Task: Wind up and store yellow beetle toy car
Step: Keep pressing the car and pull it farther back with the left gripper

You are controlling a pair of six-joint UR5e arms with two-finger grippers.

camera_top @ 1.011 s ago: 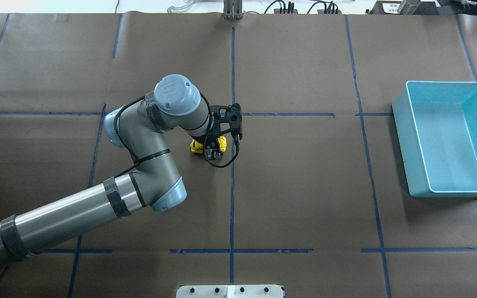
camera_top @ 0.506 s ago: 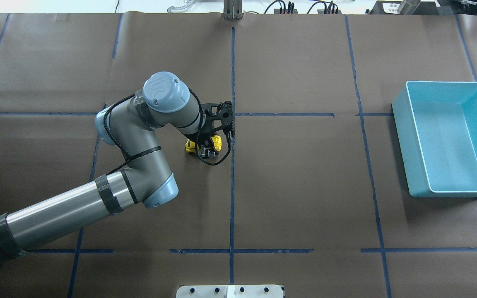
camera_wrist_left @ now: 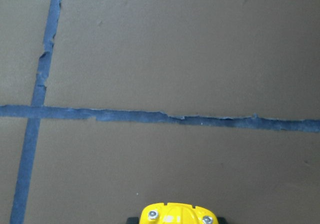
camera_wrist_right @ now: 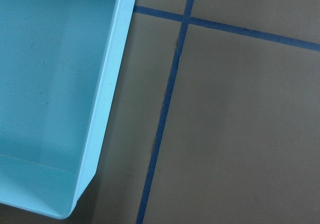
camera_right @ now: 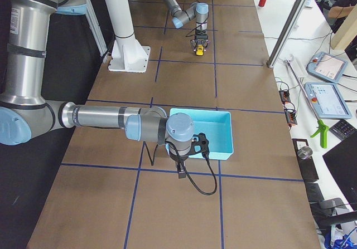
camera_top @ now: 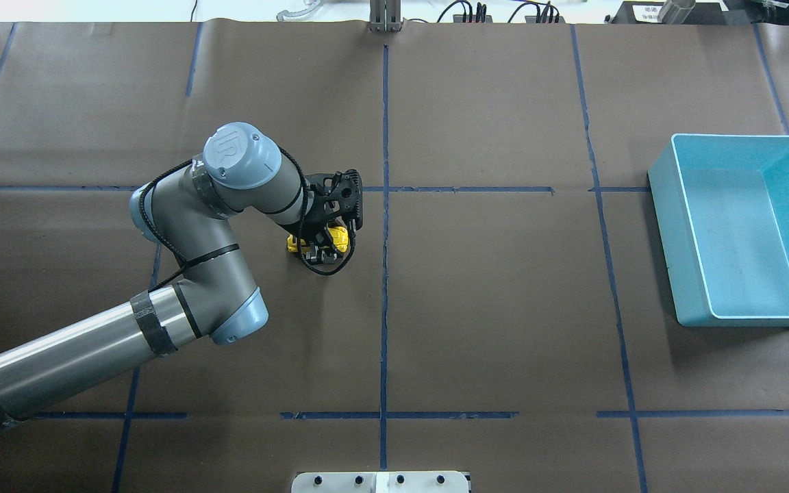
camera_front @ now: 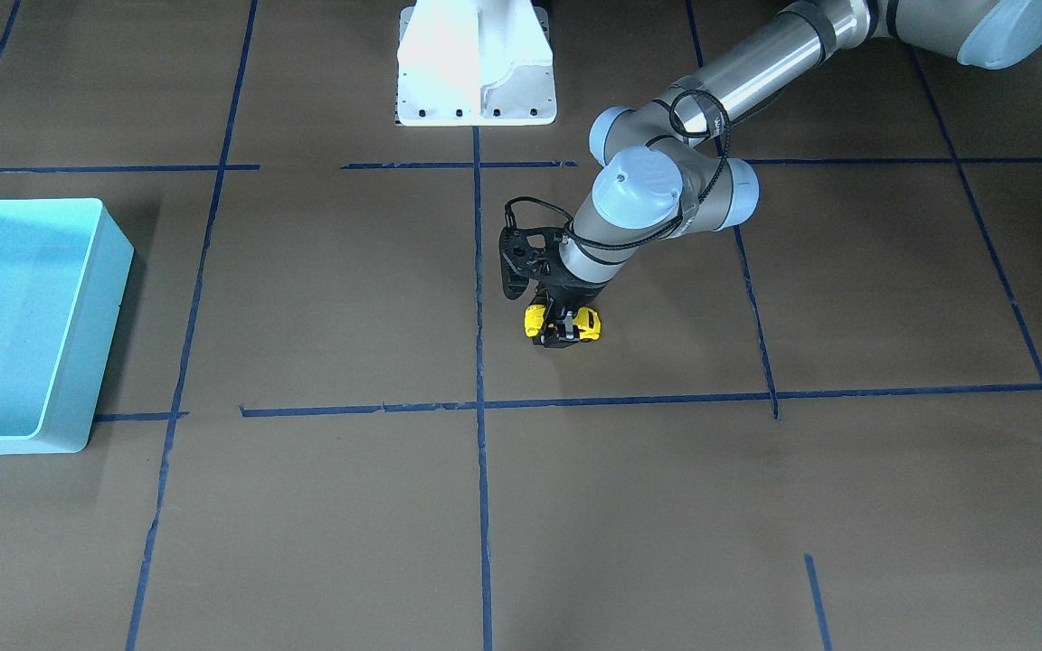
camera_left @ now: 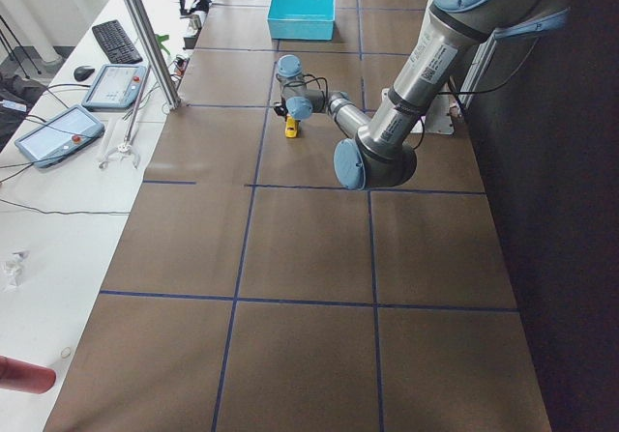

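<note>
My left gripper (camera_front: 563, 331) has its jaws clamped across the small yellow plastic beetle toy car (camera_front: 587, 324), held low against the brown paper counter (camera_front: 666, 470), which I judge is for pull-back winding. The light blue plastic bin (camera_front: 107, 298) sits well apart. I cannot tell the jaw state of the right gripper (camera_right: 181, 171).

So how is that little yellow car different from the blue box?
The yellow car is tiny and rounded; the blue box is far larger, with straight walls. The car is clamped in the left gripper near the middle of the table; the box stands free and empty near one end. Both seem to rest on the table.
</note>
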